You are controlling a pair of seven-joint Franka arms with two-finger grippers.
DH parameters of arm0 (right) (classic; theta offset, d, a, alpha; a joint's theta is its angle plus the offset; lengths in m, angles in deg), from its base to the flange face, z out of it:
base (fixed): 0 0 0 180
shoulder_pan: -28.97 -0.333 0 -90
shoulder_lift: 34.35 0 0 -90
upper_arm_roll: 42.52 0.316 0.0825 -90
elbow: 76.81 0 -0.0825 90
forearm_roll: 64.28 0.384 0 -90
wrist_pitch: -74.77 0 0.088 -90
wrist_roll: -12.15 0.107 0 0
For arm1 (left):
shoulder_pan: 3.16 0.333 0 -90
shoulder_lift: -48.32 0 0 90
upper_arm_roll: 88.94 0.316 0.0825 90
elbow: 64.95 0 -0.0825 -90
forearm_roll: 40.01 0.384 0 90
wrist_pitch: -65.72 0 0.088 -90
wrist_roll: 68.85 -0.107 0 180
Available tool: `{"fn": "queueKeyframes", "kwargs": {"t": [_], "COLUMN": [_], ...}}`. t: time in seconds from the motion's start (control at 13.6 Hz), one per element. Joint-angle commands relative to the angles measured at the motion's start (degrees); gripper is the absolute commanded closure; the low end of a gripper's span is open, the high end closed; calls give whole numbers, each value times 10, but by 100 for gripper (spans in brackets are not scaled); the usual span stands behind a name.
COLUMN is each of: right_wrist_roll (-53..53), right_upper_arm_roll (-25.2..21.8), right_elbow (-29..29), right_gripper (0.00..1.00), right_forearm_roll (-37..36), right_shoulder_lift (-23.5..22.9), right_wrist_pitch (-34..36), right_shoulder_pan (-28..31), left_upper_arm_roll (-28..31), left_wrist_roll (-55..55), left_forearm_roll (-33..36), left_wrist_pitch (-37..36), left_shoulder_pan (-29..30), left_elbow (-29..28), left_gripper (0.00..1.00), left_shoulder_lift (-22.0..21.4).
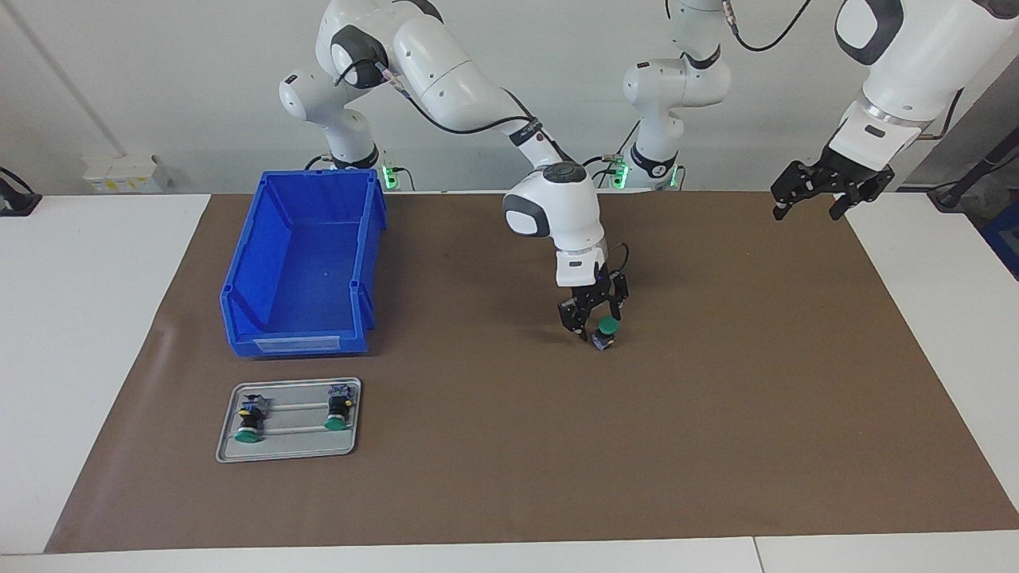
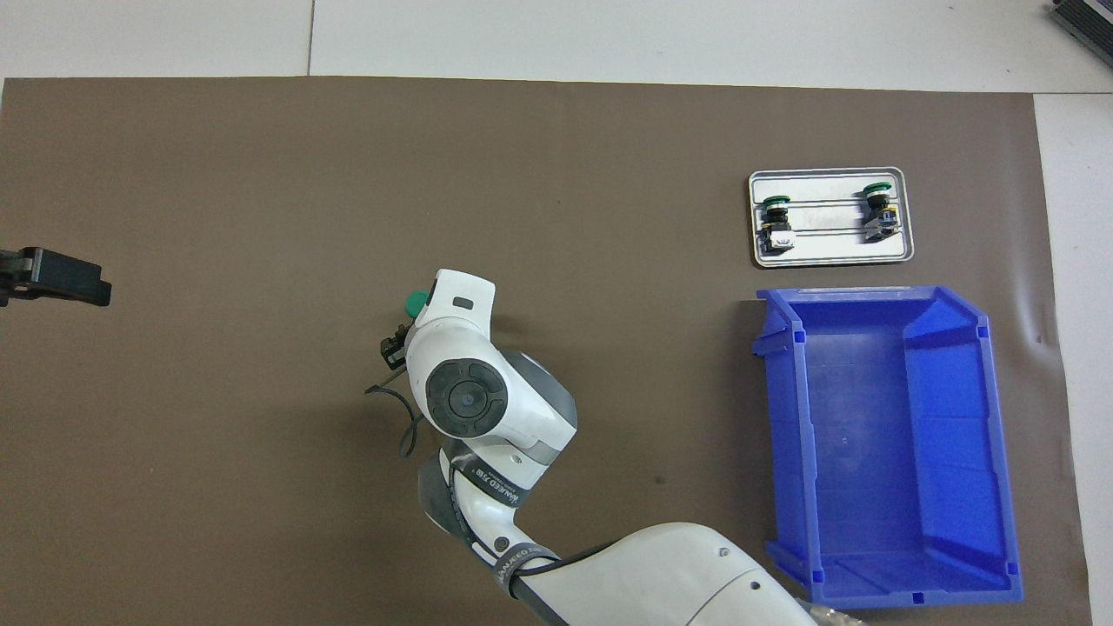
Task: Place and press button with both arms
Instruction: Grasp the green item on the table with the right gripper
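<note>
Button (image 1: 607, 331) between right end effector's (image 1: 593, 328) fingers.

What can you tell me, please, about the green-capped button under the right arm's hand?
The button is a small push button with a round green cap, a black body and a base with some blue showing. It looks like plastic. It lies tilted on the brown mat near the middle of the table, cap pointing up and toward the robots. The right hand is down around it, one finger on either side; whether the fingers already touch it cannot be told. In the overhead view only its green cap shows beside the wrist.
</note>
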Motion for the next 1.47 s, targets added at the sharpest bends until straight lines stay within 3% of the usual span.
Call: {"fn": "queueKeyframes", "kwargs": {"t": [0.0,0.07,0.37,0.44,0.51,0.88,1.17,1.39], "right_wrist_roll": [-6,-4,-3,-3,-3,11,46,63], "right_upper_arm_roll": [0,0,0,0,-1,-1,-7,-13], "right_elbow": [4,0,-2,-2,-2,-1,-2,15], "right_gripper": [59,66,66,78,100,100,100,100], "right_forearm_roll": [-14,-14,-14,-15,-18,-26,-99,-109], "right_shoulder_lift": [6,6,6,6,6,6,13,81], "right_wrist_pitch": [-11,-12,-13,-13,-12,-10,-10,-4], "right_shoulder_pan": [1,-2,-3,-3,-3,-8,-4,31], "left_upper_arm_roll": [-4,-4,-4,-4,-4,-4,-4,-4], "left_wrist_roll": [-2,-2,-2,-2,-2,-2,-2,-2], "left_forearm_roll": [10,10,10,10,10,10,10,10], "left_wrist_pitch": [11,11,11,11,11,11,11,11], "left_shoulder_pan": [6,6,5,6,6,5,5,6], "left_elbow": [-20,-20,-20,-20,-20,-20,-20,-20], "left_gripper": [0,0,0,0,0,0,0,0], "left_shoulder_lift": [-17,-17,-17,-17,-17,-17,-17,-17]}}
